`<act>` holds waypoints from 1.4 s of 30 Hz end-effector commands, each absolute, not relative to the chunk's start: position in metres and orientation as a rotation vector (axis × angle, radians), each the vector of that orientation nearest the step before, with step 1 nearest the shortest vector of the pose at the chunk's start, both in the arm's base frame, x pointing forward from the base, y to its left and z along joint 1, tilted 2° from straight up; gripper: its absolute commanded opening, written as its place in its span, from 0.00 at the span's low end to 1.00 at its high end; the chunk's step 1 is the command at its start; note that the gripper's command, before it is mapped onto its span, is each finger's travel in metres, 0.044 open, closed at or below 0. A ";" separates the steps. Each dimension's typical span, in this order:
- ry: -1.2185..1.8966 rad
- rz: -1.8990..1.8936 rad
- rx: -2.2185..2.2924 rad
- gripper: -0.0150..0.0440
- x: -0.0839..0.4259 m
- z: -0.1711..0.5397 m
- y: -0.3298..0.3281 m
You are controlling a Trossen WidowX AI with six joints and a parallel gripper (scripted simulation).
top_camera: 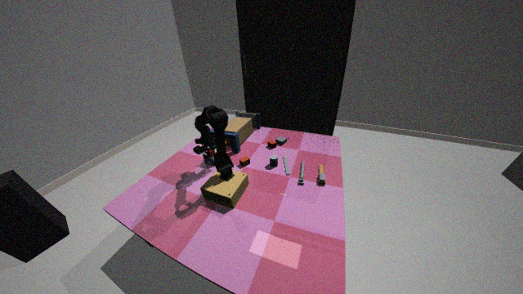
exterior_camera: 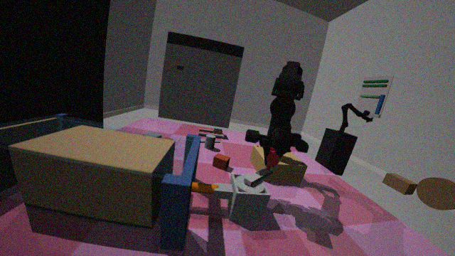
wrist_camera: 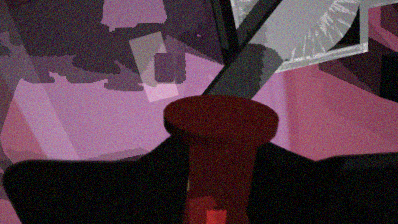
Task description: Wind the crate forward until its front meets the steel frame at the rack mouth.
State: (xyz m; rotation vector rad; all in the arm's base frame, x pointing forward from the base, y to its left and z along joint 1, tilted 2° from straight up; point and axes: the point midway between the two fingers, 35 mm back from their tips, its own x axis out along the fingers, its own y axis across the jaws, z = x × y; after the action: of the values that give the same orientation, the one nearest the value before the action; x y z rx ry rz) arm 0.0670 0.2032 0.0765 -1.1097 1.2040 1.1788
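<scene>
The tan crate (top_camera: 240, 123) (exterior_camera: 89, 149) sits flat behind the blue frame (top_camera: 235, 143) (exterior_camera: 177, 199) at the rack's mouth. Its front is close to the frame; the frame hides whether they touch. An orange strap (exterior_camera: 204, 188) runs from the frame to the grey winch (exterior_camera: 249, 206) (wrist_camera: 320, 35). The handle's grey arm (exterior_camera: 257, 178) (wrist_camera: 237, 77) lies across the winch top, its key end down at the hub. My gripper (top_camera: 210, 153) (exterior_camera: 272, 160) (wrist_camera: 208, 132) is shut on the handle's red knob (wrist_camera: 221, 117), beside the winch on the arm-base side.
A red block (top_camera: 244, 162) (exterior_camera: 221, 161) and a grey cylinder (top_camera: 274, 161) (exterior_camera: 210, 141) stand near the winch. Another red block (top_camera: 271, 144) and a grey block (top_camera: 281, 140) lie farther back. Several long tools lie right of the cylinder in the top view.
</scene>
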 end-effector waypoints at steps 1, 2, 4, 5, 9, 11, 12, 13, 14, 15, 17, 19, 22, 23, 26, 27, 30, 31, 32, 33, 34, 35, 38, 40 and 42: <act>1.203 1.135 -1.128 0.25 0.078 0.074 0.195; 1.203 1.134 -1.128 0.25 0.079 0.074 0.194; 1.203 1.134 -1.128 0.25 0.082 0.074 0.193; 1.203 1.134 -1.128 0.25 0.082 0.074 0.192; 1.203 1.134 -1.128 0.25 0.087 0.075 0.190; 1.203 1.134 -1.129 0.25 0.089 0.075 0.189; 1.203 1.134 -1.129 0.25 0.090 0.075 0.188; 1.203 1.133 -1.129 0.25 0.091 0.075 0.188; 1.203 1.133 -1.129 0.25 0.092 0.075 0.187; 1.203 1.133 -1.129 0.25 0.093 0.075 0.187; 1.203 1.133 -1.129 0.25 0.095 0.075 0.186; 1.203 1.133 -1.129 0.25 0.098 0.075 0.185; 1.202 1.133 -1.129 0.25 0.101 0.075 0.184; 1.202 1.133 -1.129 0.25 0.102 0.075 0.184; 1.202 1.132 -1.130 0.25 0.106 0.075 0.183; 1.202 1.132 -1.130 0.25 0.107 0.075 0.183; 1.202 1.132 -1.130 0.25 0.111 0.075 0.182; 1.202 1.132 -1.130 0.25 0.112 0.075 0.182; 1.202 1.132 -1.130 0.25 0.113 0.075 0.181; 1.202 1.132 -1.130 0.25 0.114 0.075 0.181; 1.202 1.132 -1.130 0.25 0.115 0.075 0.181; 1.202 1.132 -1.130 0.25 0.116 0.075 0.181; 1.201 1.131 -1.130 0.25 0.120 0.075 0.180; 1.201 1.131 -1.130 0.25 0.123 0.075 0.180; 1.201 1.131 -1.131 0.25 0.125 0.076 0.180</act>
State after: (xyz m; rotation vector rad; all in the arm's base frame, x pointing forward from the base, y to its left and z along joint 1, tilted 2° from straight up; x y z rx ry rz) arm 0.1130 0.1821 0.0767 -1.1177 1.2055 1.1681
